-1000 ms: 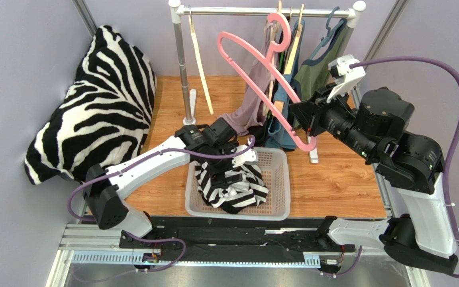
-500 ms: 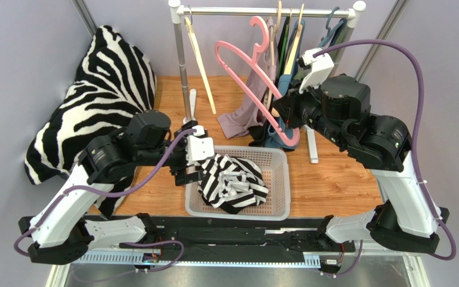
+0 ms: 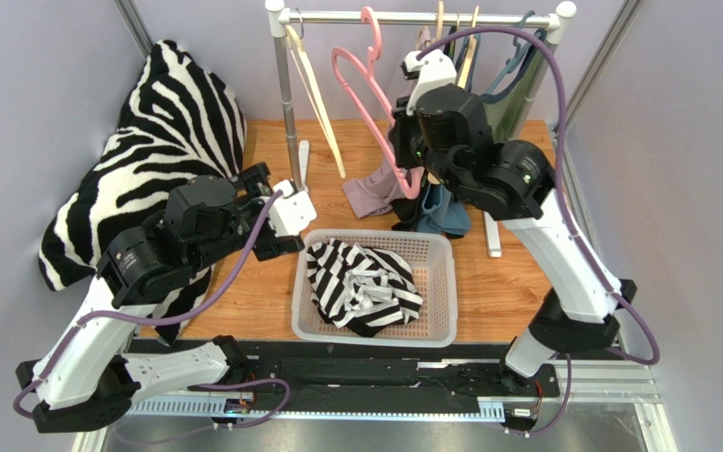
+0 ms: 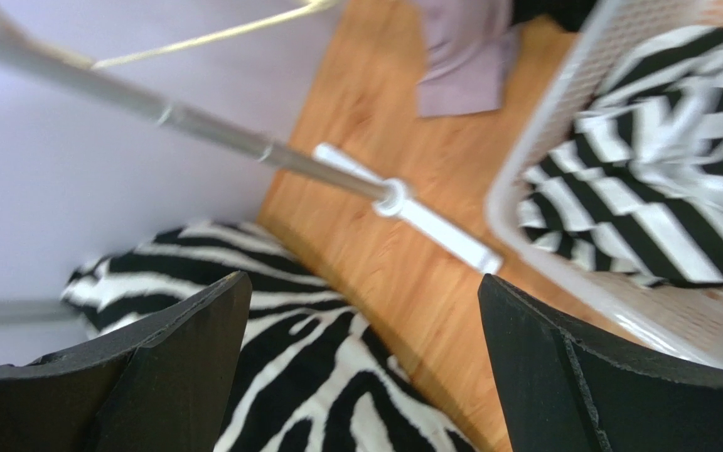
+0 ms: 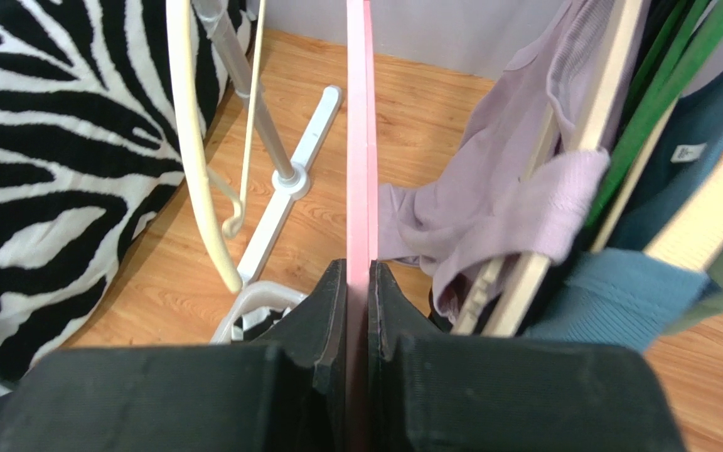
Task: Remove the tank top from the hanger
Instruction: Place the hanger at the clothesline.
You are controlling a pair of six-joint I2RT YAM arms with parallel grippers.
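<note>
My right hand (image 5: 357,275) is clamped tight on the sloping shoulder arm of the pink hanger (image 3: 360,79), while my left hand (image 4: 361,294) stands spread wide and touches nothing. The striped tank top (image 3: 361,287) lies crumpled in the basket (image 3: 451,282) on the tabletop (image 3: 518,273), and I cannot tell whether the hanger's hook sits over the rail (image 3: 497,17), since my wrist view cuts it off. My right arm reaches up toward the rack; my left is bent, its hand hovering just left of the basket.
</note>
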